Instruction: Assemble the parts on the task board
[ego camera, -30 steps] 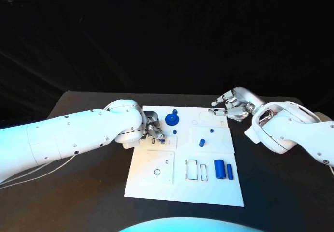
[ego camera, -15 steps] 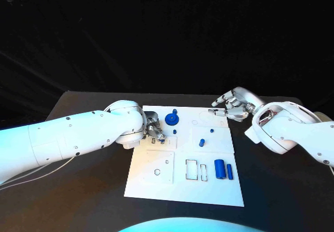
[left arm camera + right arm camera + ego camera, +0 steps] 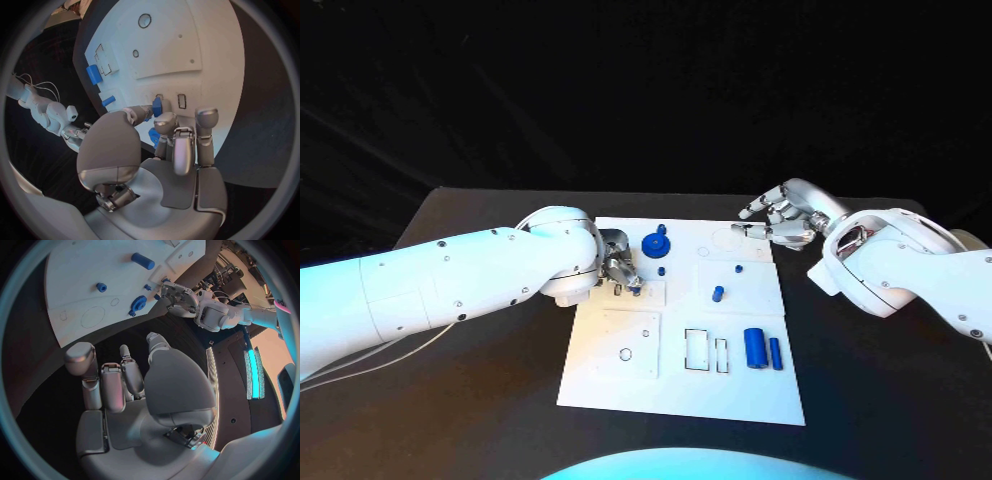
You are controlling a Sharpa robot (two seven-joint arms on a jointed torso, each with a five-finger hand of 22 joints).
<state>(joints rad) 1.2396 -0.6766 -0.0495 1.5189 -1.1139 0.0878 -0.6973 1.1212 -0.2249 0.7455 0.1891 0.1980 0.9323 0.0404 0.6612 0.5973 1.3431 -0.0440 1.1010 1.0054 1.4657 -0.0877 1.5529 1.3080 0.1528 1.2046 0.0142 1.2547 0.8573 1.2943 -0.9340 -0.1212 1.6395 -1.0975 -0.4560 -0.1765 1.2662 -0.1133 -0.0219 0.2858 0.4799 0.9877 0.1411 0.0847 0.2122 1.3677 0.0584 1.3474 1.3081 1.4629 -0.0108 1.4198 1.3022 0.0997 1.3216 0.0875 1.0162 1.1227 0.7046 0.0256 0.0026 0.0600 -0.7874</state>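
The white rectangular task board (image 3: 687, 390) lies in the middle of the black worktop (image 3: 488, 400), and the assembly looks partly done at most. A round blue disc-like part (image 3: 655, 245) sits at the upper left of the board, small blue pegs (image 3: 718, 295) stand near the board's centre, and a larger blue cylinder (image 3: 754, 348) with a slimmer blue bar (image 3: 776, 354) beside it lies at the centre right. Just left of these, black-outlined rectangular slots (image 3: 697, 349) appear unfilled, as does an oval outline lower left, so several placements seem left to do.

The left hand (image 3: 617, 270) is held above the board's upper left edge; in the left wrist view its fingers (image 3: 164, 122) pinch a small blue piece (image 3: 157, 106) right over two small slots, apparently about to seat it. The right hand (image 3: 776, 222) hovers off the board's upper right corner, fingers apart, grasping nothing.
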